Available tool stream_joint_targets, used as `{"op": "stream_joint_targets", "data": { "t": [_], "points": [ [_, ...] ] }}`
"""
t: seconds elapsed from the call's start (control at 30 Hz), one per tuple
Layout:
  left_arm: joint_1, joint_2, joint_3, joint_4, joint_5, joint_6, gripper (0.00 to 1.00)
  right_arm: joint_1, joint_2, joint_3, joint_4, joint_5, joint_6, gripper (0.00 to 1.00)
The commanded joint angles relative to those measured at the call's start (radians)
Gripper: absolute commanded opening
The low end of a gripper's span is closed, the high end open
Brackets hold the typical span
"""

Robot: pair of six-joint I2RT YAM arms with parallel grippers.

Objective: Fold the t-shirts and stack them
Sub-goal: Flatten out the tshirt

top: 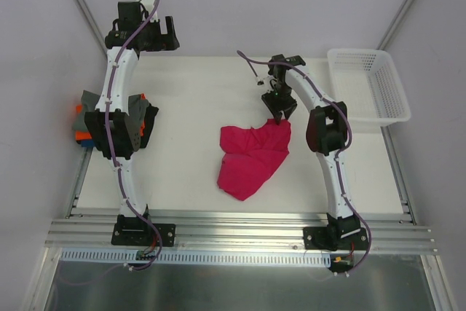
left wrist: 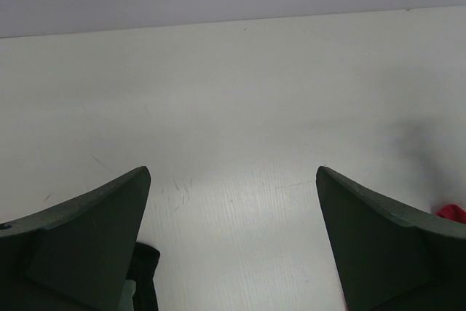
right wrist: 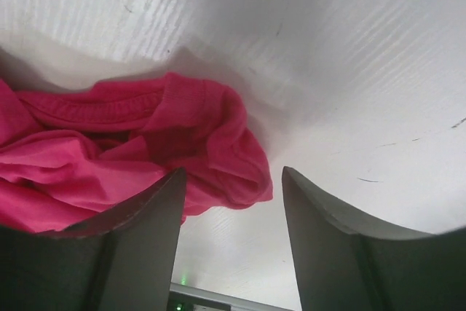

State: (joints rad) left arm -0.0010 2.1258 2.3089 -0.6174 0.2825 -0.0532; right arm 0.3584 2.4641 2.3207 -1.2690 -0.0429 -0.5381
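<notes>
One magenta-red t-shirt (top: pixel 251 159) lies crumpled near the middle of the white table (top: pixel 182 107), and folded shirts (top: pixel 87 101) sit stacked at its left edge. The right gripper (right wrist: pixel 233 234) hangs low at the shirt's far right corner, jaws partly apart with a fold of cloth at their mouth but nothing clamped. The left gripper (left wrist: pixel 233 242) stands wide open and empty. Judging by this, the step is taking hold of the shirt to spread it, so the next move calls for pinching that fold firmly.
</notes>
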Motion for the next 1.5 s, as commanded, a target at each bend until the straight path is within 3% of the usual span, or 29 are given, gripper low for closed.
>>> {"op": "stream_joint_targets", "data": {
  "t": [0.0,0.1,0.3,0.37,0.47,0.57,0.83,1.0,1.13,1.23,1.33,1.47],
  "points": [
    [-0.005,-0.044,0.032,0.03,0.038,-0.027,0.99,0.004,-0.004,0.022,-0.053,-0.044,-0.005,0.42],
    [-0.005,-0.046,0.032,0.031,0.038,-0.024,0.99,0.005,-0.004,0.049,-0.047,-0.046,0.01,0.01],
    [-0.005,-0.07,-0.005,0.031,0.011,-0.01,0.99,0.002,-0.114,0.164,0.057,0.018,0.032,0.01],
    [-0.005,-0.072,-0.009,0.031,0.006,-0.011,0.99,0.002,-0.195,0.198,0.161,0.037,0.029,0.0],
    [-0.005,-0.067,-0.002,0.031,-0.002,-0.013,0.99,0.013,-0.345,0.106,0.412,0.075,0.006,0.01],
    [-0.005,-0.064,0.001,0.033,-0.003,-0.013,0.99,0.025,-0.364,0.222,0.52,0.101,-0.002,0.01],
    [-0.008,-0.07,-0.008,0.035,-0.011,-0.017,0.99,0.105,-0.528,0.226,0.94,0.173,-0.124,0.01],
    [-0.024,-0.066,-0.006,0.036,-0.025,-0.016,0.99,0.123,-0.576,0.136,0.889,0.175,-0.149,0.01],
    [-0.031,-0.066,0.001,0.038,-0.025,-0.013,0.99,0.117,-0.616,0.075,0.879,0.213,-0.076,0.01],
    [-0.031,-0.064,0.003,0.041,-0.034,-0.011,0.99,0.125,-0.616,0.034,0.734,0.126,-0.102,0.01],
    [-0.031,-0.063,0.014,0.041,-0.046,-0.005,0.99,0.123,-0.665,-0.03,0.776,0.112,0.029,0.01],
    [-0.031,-0.064,0.012,0.041,-0.063,0.001,0.99,0.139,-0.668,0.0,0.714,0.094,0.015,0.01]
  ]
}}
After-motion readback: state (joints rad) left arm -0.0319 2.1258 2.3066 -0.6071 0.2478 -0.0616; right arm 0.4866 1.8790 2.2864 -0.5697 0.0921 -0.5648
